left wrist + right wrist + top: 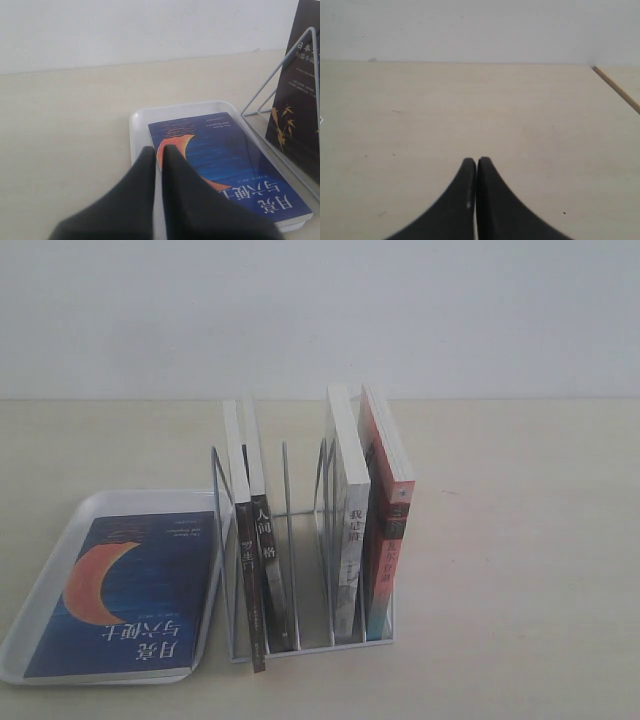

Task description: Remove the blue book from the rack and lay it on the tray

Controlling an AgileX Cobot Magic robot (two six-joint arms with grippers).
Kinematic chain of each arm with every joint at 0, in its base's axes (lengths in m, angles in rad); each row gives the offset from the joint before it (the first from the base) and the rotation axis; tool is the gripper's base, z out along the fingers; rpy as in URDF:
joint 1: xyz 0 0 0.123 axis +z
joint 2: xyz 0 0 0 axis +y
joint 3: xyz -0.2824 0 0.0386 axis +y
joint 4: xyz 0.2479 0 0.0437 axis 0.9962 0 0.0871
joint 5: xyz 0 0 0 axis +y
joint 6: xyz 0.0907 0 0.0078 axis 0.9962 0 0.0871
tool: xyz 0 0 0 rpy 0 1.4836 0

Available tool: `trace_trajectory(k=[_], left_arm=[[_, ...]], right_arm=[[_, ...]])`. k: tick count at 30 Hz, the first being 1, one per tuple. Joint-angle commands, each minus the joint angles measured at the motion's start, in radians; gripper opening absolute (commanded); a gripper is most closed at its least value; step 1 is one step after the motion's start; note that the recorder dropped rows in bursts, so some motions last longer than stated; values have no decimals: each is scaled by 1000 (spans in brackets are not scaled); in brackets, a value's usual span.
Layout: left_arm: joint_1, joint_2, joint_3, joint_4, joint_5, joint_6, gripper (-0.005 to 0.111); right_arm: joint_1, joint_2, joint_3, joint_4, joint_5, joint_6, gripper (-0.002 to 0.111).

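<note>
The blue book point(130, 590) lies flat, cover up, on the white tray point(45, 595) at the left of the exterior view, beside the white wire rack point(285, 540). In the left wrist view the blue book point(235, 165) rests on the tray point(140, 125), with my left gripper point(160, 150) shut and empty above the tray's near edge, touching nothing I can see. My right gripper point(477, 161) is shut and empty over bare table. Neither gripper shows in the exterior view.
Several books stand in the rack: two dark-spined ones point(260, 560) at its left, a white one point(350, 530) and a red-and-teal-spined one point(388, 540) at its right. The middle slots hold nothing. A table edge point(617, 90) shows in the right wrist view.
</note>
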Motion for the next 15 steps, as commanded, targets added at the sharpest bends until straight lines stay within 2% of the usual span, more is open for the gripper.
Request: trace_trajectory(k=[1,15], left_arm=[[4,-3,3,1,-2,-7,5],[4,-3,3,1,-2,-7,5]], right_arm=[[-6,-4,5,4,25,-10,0],[-6,-4,5,4,34,-8,0]])
